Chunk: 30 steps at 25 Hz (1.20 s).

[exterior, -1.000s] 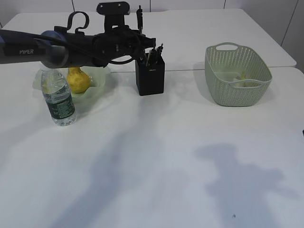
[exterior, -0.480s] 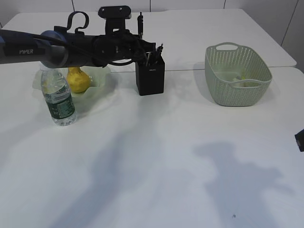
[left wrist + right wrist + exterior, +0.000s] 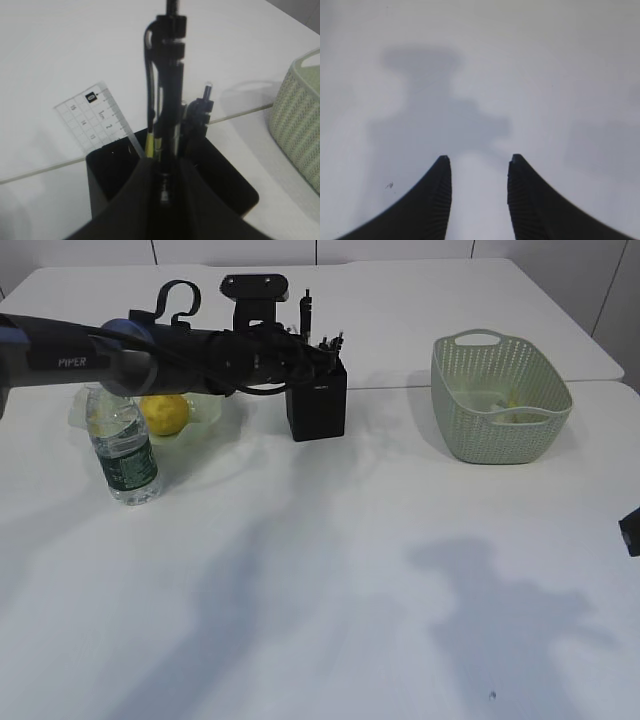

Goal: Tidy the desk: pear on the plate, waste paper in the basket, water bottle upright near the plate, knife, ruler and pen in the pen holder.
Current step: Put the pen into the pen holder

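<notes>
We're seeing the left claw point(image 3: 162, 187) pinching a black pen point(image 3: 167, 95) upright over the pen holder point(image 3: 316, 400), w/ the ruler point(image 3: 97, 120) already inside. The arm is hiding part of the plate point(image 3: 205, 412) & pear point(image 3: 165, 413) left of the holder. The water bottle point(image 3: 122, 448) is standing in front. The basket point(image 3: 500, 400) is sitting well right, scraps hard to make out. The right claw point(image 3: 479, 172) is hanging half open, empty, over bare counter point(image 3: 545, 75).

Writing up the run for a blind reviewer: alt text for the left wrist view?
The left pincer grips a black pen upright over the black pen holder. A clear ruler and other pens already stand inside it, on a white table, with the green basket's edge at right.
</notes>
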Each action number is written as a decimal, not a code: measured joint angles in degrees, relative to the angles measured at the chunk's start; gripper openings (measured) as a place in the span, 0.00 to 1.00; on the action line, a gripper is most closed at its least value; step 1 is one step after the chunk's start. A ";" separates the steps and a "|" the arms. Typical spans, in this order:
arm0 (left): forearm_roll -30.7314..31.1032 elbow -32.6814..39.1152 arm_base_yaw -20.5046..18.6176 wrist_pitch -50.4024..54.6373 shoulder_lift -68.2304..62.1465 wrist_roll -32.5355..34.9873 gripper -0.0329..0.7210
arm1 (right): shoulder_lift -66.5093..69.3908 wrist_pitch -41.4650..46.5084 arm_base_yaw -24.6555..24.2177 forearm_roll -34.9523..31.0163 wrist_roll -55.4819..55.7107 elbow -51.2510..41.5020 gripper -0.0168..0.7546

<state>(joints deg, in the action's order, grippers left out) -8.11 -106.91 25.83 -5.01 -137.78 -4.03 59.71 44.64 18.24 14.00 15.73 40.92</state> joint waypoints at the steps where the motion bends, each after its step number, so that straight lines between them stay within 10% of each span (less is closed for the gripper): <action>1: 0.00 0.00 0.09 -0.12 -0.04 0.00 0.13 | 0.00 0.00 0.00 0.00 0.00 0.00 0.43; 30: 0.00 0.00 0.09 -0.48 -0.43 0.00 0.13 | 0.00 -1.13 0.00 0.00 0.00 0.00 0.43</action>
<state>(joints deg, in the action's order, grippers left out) -8.10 -106.91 25.92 -5.49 -138.21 -4.03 59.71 43.51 18.24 14.00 15.73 40.92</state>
